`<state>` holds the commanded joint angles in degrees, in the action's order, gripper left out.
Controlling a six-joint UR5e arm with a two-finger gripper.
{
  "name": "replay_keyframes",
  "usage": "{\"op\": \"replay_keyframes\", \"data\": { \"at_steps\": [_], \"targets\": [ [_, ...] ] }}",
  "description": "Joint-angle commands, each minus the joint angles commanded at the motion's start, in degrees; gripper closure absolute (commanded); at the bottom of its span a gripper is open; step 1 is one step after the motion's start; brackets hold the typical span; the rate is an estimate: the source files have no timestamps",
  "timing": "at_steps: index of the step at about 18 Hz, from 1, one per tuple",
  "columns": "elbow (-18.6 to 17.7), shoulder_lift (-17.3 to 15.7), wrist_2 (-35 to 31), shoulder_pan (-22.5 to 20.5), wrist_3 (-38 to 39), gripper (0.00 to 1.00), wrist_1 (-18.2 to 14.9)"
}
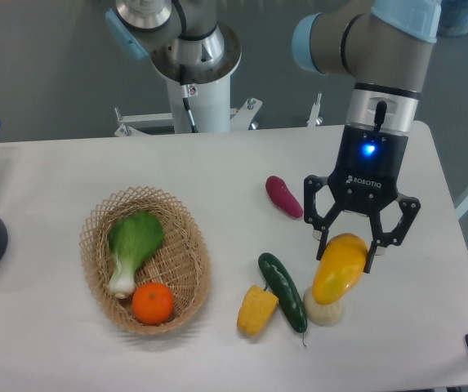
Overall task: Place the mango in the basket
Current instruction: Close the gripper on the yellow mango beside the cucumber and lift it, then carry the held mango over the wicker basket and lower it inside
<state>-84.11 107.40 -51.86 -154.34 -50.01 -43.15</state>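
Toward the worktop's right front, the gripper [346, 251] straddles the mango [340, 269], fingers closed on it and holding it in the air; it should carry the glossy fruit to the basket; the cucumber [283, 291] and corn [256, 310] lie between it and the basket [186, 227], left of centre.

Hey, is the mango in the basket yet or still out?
Out. The mango sits right of the basket, between the gripper fingers, held in the air above a pale object.
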Motion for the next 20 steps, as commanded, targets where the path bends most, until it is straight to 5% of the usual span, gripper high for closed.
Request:
{"op": "replay_keyframes", "data": {
  "at_steps": [12,20],
  "targets": [
    [-0.7,0.5,-0.5,0.8,0.2,0.77,-0.1],
    [-6.5,-1.8,-2.7,1.9,-5.1,0.78,-0.1]
  ]
}}
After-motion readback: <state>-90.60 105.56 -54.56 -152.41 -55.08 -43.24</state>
